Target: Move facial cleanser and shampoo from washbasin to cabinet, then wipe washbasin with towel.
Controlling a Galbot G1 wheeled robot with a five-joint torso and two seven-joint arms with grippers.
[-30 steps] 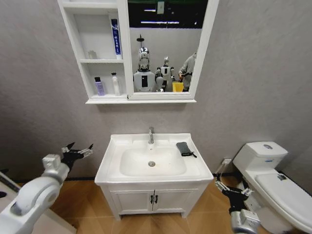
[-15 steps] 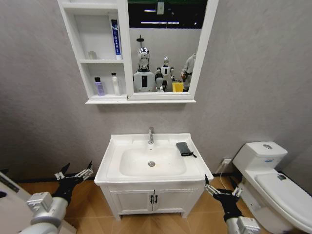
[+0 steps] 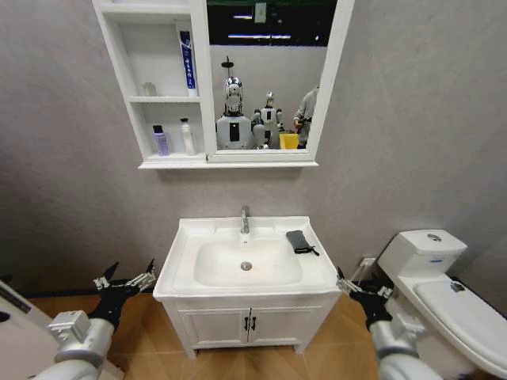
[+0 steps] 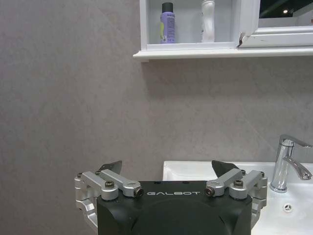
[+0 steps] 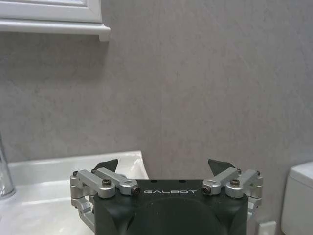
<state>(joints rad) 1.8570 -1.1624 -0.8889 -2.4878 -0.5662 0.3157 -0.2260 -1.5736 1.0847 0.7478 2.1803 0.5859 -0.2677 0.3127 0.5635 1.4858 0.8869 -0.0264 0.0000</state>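
right gripper has crept up beside the washbasin, jaws spread and empty, same as the left gripper, so with both bottles already up in the cabinet, the towel by the tap looks next

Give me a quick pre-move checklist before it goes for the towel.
1. Towel within sight on the washbasin rim, right of the tap: ok.
2. Right gripper open and empty, low beside the basin's right front corner: ok.
3. Left gripper open and empty, low to the left of the basin: ok.
4. Basin top free of bottles: ok.
5. Two bottles on the cabinet's bottom shelf: ok.
6. Which bottle is cleanser, which shampoo: cannot tell.
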